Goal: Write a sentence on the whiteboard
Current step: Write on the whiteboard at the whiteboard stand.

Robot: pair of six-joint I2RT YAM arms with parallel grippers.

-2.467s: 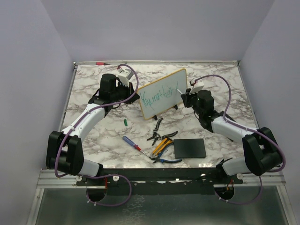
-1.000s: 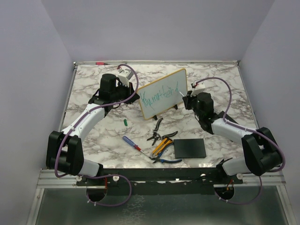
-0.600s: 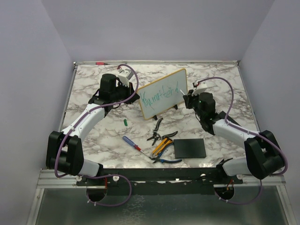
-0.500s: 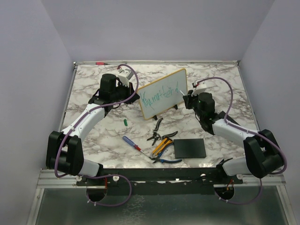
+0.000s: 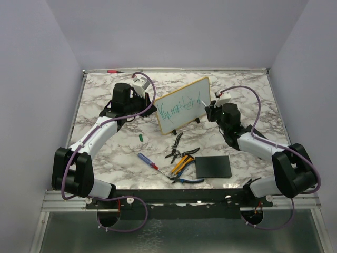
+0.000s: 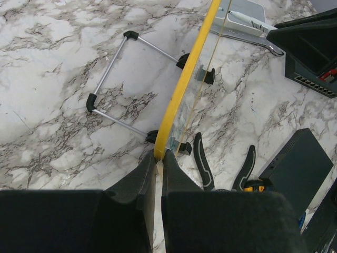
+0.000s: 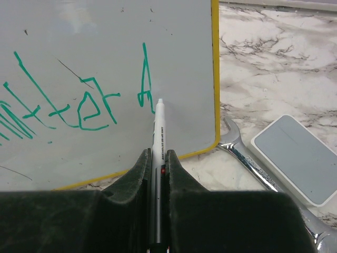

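The whiteboard point(image 5: 181, 105) with a yellow frame stands tilted at the table's middle back. A teal-green sentence point(image 5: 179, 107) runs across it, and its right end point(image 7: 79, 105) shows in the right wrist view. My left gripper point(image 6: 158, 158) is shut on the board's yellow edge point(image 6: 184, 79) at its left end. My right gripper point(image 7: 157, 155) is shut on a white marker point(image 7: 156, 137), whose tip rests at the board point(image 7: 105, 52) beside the last green stroke point(image 7: 144, 79).
Pliers point(image 5: 176, 142), yellow-handled cutters point(image 5: 181, 163), a red-blue screwdriver point(image 5: 147, 161), a green marker cap point(image 5: 141, 136) and a black pad point(image 5: 212, 166) lie in front of the board. A wrench point(image 7: 247, 158) and a grey block point(image 7: 297, 158) lie right of it.
My right gripper with the marker has shifted slightly along the board's right end and a new green stroke stands there. The left arm and the board have not moved.
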